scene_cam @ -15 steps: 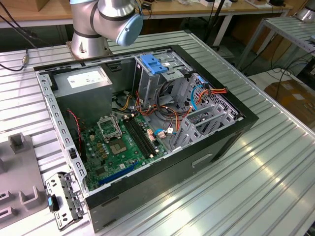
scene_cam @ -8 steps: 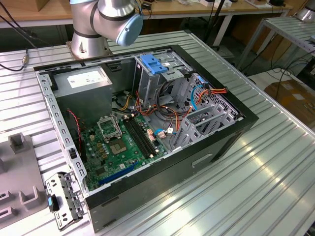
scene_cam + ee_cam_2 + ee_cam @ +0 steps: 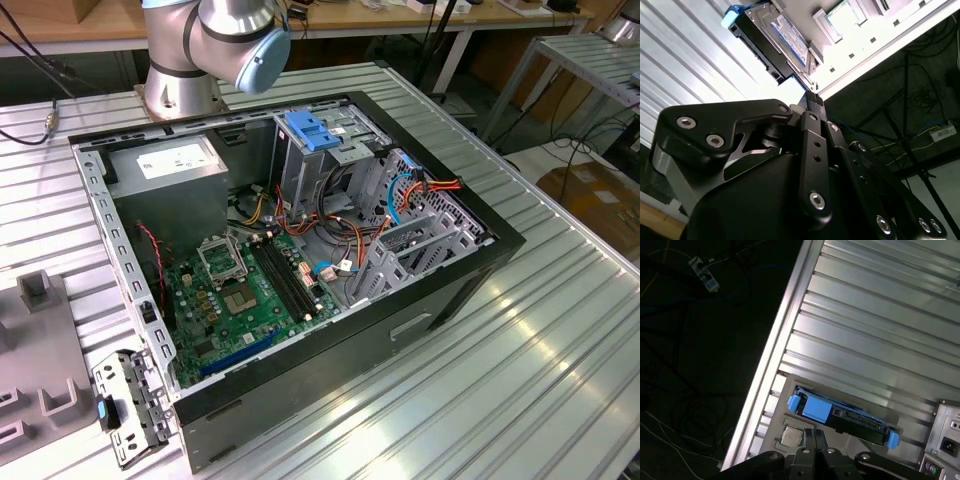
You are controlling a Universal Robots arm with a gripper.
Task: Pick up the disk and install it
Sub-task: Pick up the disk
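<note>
**Hardly Begun: No Pick-Up, No Installing Yet**

Judging the task as hardly begun. In the first wrist view, can see the disk [image 3: 840,416] standing upright in a grey holder [image 3: 776,412] near the edge of the ribbed desk [image 3: 880,315], with the blue carrier [image 3: 815,409] around its dark body; not lifted, not gripped. In the exterior view, can see the open computer case [image 3: 440,290] standing on the desk, with a pale-blue plate [image 3: 315,130] inside it; no disk put in there, as far as visible; so both the picking and the installing left to do. As for the pincer [image 3: 815,431]: pressed together, fingertip against fingertip, pinching nothing; hovering near the disk, apparently apart from it, though hard to tell for sure.
</note>
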